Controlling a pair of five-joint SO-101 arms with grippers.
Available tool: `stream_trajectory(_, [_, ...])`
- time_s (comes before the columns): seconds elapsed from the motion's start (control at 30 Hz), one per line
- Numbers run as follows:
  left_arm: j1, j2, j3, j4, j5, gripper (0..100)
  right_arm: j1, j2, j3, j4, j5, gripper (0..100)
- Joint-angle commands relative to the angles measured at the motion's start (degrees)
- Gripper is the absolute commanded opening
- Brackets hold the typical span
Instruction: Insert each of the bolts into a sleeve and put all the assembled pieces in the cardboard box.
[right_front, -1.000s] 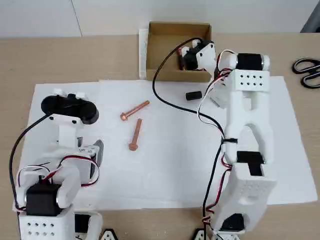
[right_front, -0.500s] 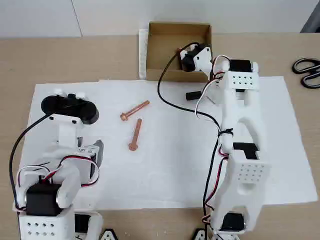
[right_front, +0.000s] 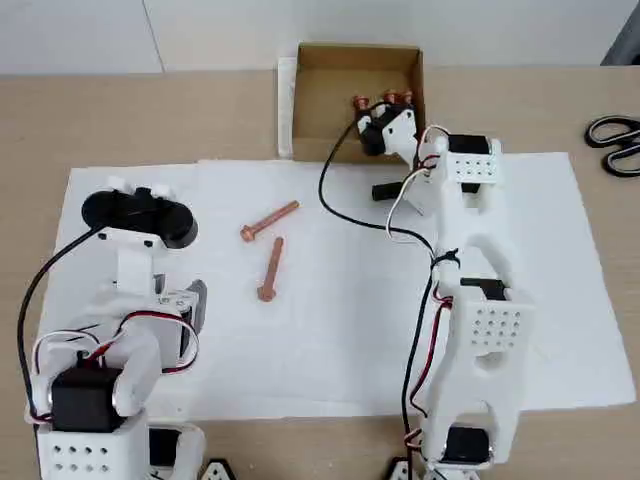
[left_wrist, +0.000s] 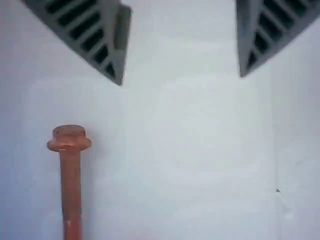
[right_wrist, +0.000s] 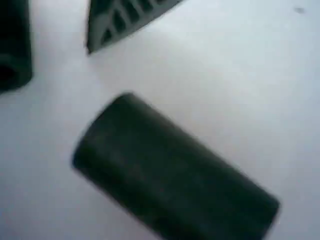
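Three copper heads in the box, two bolts loose on the paper

The brown cardboard box (right_front: 300, 90) sits mid-way along the wooden bench's (right_front: 150, 110) back edge, with three copper bolt heads (right_front: 390, 97) poking up by its front wall. Two flanged copper bolts (right_front: 270, 220) lie on the white paper sheet (right_front: 330, 340) near the bench's middle. A matte black, smooth, cylindrical sleeve (right_front: 387, 190) lies on the paper just in front of the box. The left gripper (left_wrist: 181, 77) has ribbed grey jaws wide open over bare paper, gripping nothing, with one bolt's head just beside. The right gripper (right_front: 378, 128) is at the box's front wall; can't tell if its jaws are open or closed.
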Motion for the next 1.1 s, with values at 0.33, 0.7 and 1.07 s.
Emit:
stream_trajectory(0.33, [0.1,-0.3,-1.6,-0.2,-0.5,14,-0.3,2.7,0.0,-0.5,0.1,23.0])
stream_trajectory(0.7, [0.1,-0.3,-1.0,-0.7,-0.5,14,0.3,2.2,0.0,1.8,0.0,14.3])
stream_trajectory(1.07, [0.1,-0.3,-1.0,-0.7,-0.5,14,0.5,1.2,-3.8,9.1,0.0,0.4])
